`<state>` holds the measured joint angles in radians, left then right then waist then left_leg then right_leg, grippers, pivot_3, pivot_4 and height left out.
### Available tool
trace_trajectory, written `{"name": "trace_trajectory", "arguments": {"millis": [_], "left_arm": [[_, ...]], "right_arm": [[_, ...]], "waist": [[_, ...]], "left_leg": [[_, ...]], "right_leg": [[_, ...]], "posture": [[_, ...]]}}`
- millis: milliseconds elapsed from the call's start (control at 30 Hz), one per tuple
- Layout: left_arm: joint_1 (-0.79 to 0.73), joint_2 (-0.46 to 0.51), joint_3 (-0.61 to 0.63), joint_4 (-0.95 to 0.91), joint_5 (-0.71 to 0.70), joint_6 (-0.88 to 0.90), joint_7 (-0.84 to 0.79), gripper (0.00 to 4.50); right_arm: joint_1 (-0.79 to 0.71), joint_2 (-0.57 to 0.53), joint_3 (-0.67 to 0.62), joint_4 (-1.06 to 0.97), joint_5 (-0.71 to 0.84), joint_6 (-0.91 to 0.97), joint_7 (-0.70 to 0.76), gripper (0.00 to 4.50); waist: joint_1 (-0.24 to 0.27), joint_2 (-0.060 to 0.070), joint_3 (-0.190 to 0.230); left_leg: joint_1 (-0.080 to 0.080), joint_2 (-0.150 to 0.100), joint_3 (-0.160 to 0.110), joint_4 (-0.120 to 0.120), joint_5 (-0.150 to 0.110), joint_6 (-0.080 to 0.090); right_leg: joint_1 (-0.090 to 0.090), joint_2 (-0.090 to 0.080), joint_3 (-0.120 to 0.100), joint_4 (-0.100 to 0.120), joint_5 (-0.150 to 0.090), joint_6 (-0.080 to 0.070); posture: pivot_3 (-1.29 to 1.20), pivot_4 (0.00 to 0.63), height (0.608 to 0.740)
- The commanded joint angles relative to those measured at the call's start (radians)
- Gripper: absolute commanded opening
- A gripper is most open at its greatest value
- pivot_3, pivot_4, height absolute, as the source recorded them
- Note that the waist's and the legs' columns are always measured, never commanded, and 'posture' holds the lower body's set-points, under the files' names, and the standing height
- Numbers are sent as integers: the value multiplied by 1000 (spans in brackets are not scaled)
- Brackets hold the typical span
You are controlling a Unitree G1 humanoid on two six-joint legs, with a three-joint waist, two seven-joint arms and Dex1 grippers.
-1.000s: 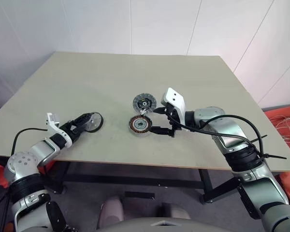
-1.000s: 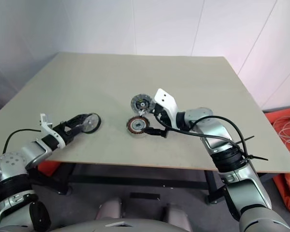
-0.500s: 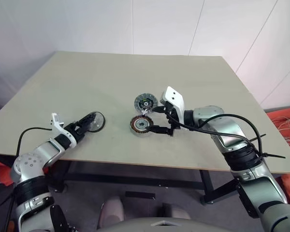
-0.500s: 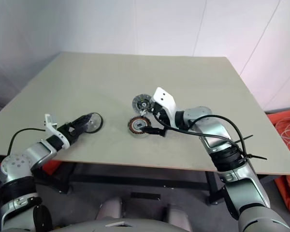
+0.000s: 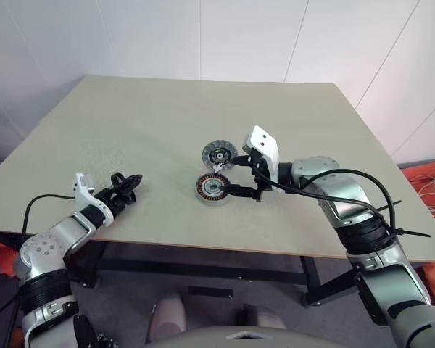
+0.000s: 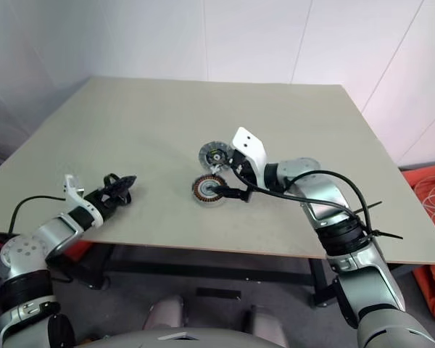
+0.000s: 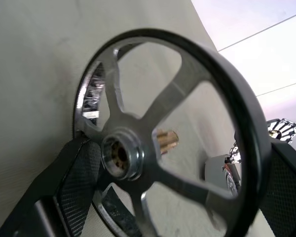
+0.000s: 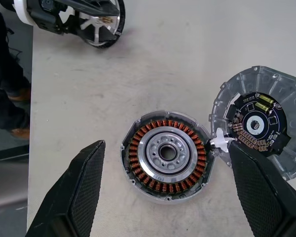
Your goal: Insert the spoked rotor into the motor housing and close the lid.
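Your left pincer (image 5: pixel 125 183) is grasping the spoked rotor (image 7: pixel 158 143), with a finger on each side of its dark rim. It sits at the near left of the worktop (image 5: pixel 130 123). The rotor stands on its edge, so its flat face is turned sideways and not down.

The motor housing (image 5: pixel 212 188) lies flat near the middle of the worktop, well apart to the right of the rotor. Its open side with the copper ring faces up. The lid (image 5: pixel 219 154) lies just beside it on the far side, touching it.

Your right pincer (image 8: pixel 170 192) is released, with 1 finger over the housing and the other by the lid, not squeezing either. It is the nearer arm to the housing. I think you must bring the rotor right and tip it flat over the housing.
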<state>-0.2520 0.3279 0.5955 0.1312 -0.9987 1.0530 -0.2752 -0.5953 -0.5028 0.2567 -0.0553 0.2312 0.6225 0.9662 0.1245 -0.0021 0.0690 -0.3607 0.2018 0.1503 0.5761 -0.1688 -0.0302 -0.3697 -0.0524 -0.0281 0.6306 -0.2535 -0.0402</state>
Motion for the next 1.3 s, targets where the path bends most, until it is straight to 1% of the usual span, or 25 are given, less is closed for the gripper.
{"name": "trace_trajectory", "arguments": {"millis": [33, 100, 400, 633, 700, 800, 900, 1133, 1300], "left_arm": [[-39, 11, -6, -15, -15, -21, -17, 4500], [-52, 16, -11, -26, -27, -14, -24, 4500], [-75, 29, -7, -101, -93, 24, -16, 4500], [-26, 44, 38, -190, -211, 54, 30, 4500], [1, 56, 53, -195, -222, 47, 45, 4500], [38, 76, 62, -156, -186, 10, 56, 4500], [49, 69, 69, -114, -186, -15, 62, 4500], [18, -8, 51, -20, -202, -43, 78, 4500], [-7, -58, 63, 43, -229, -45, 98, 4500]], "right_arm": [[-17, -5, -22, -25, 12, -6, -2, 4493], [-12, -6, -22, -28, 12, -5, -4, 4493], [-11, -4, -20, -28, 14, -4, -8, 4493], [-6, -6, -22, -29, 17, -3, -8, 4493], [-4, -7, -22, -30, 18, -1, -8, 4493], [-4, -7, -23, -31, 20, 1, -8, 4493], [-4, -8, -20, -34, 22, 2, -4, 4493], [-3, -10, -23, -43, 24, 10, -6, 4493], [3, -15, -29, -56, 26, 19, -10, 4493]], "waist": [[-1, 0, 0], [-1, 0, 0], [-1, 0, 0], [-1, 0, 0], [-4, 0, 0], [-4, 0, 0], [-1, 0, 0], [1, 0, 0], [0, 0, 0]], "left_leg": [[0, 0, 0, 0, 0, 0], [-1, 0, 0, 0, 0, 0], [-6, 0, 0, 0, 0, 0], [-5, 0, 0, 0, 0, 0], [-5, 0, 0, 0, 0, 0], [-5, 0, 0, 0, 0, 0], [-5, 0, 0, 0, 0, 0], [-5, -1, 0, 1, 0, 0], [-5, -1, 0, 1, 0, 0]], "right_leg": [[0, 0, 0, 0, 0, -1], [0, 0, 0, -1, 3, -6], [-1, 0, -1, -7, 5, -5], [-1, 0, -1, -7, 5, -5], [-1, 0, -1, -7, 5, -5], [-1, 1, -1, -7, 5, -5], [-1, 0, -1, -7, 5, -5], [1, -1, -1, -7, 6, -3], [0, 0, -1, -7, 7, -3]], "posture": [[0, 0, 740], [0, 0, 740], [0, 0, 740], [0, 0, 740], [0, 0, 740], [0, 0, 740], [0, 0, 740], [0, 0, 740], [0, 0, 740]]}}
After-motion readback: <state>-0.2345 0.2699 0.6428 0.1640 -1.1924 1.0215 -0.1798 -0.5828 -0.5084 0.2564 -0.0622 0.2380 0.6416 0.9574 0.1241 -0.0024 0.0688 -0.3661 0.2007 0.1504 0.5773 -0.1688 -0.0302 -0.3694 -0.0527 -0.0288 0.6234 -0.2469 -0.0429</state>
